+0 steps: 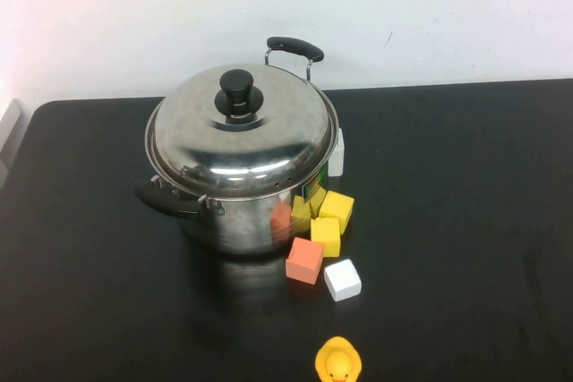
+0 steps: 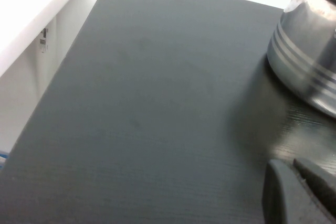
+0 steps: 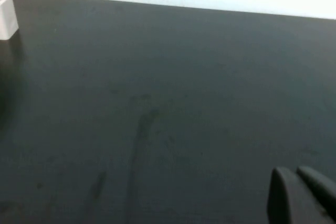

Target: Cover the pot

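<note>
The large steel pot (image 1: pixel 235 221) stands left of the table's middle, with black handles at its far side (image 1: pixel 294 46) and near left (image 1: pixel 163 199). The domed steel lid (image 1: pixel 269 145) with a black knob (image 1: pixel 236 94) rests on the pot's rim. The pot's lower wall also shows in the left wrist view (image 2: pixel 304 61). My left gripper (image 2: pixel 295 170) is shut and empty, low over the bare table away from the pot. My right gripper (image 3: pixel 297 174) is shut and empty over bare black table. Neither arm shows in the high view.
Blocks lie beside the pot's right and front: two yellow (image 1: pixel 337 210) (image 1: pixel 325 235), one orange (image 1: pixel 304 259), one white (image 1: pixel 342 279), and a white block behind (image 1: pixel 336 151), also in the right wrist view (image 3: pixel 7 9). A yellow duck (image 1: pixel 337 362) sits at the front edge.
</note>
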Controlling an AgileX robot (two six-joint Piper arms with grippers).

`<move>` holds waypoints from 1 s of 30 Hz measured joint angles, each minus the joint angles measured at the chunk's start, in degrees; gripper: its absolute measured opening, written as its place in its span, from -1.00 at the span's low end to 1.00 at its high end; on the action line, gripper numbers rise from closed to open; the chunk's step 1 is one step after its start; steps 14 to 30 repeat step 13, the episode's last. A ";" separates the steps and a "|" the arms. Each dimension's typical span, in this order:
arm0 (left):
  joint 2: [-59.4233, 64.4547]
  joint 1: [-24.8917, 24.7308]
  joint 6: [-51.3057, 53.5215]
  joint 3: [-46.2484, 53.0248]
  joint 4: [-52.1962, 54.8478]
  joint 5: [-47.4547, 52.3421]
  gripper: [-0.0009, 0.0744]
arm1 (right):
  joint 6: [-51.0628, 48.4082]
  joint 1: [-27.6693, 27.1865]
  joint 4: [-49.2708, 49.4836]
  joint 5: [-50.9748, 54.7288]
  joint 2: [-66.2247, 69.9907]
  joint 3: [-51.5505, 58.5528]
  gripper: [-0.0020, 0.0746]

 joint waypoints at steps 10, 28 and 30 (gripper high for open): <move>0.00 0.00 0.00 0.00 0.00 0.00 -0.98 | 0.01 -3.15 0.55 1.71 0.00 -0.10 -0.95; 0.00 0.00 0.00 0.00 0.00 0.00 -0.98 | 0.21 -3.25 0.70 2.37 0.00 -0.33 -0.95; 0.00 0.00 0.00 0.00 0.00 0.00 -0.98 | 0.21 -3.25 0.70 2.37 0.00 -0.33 -0.95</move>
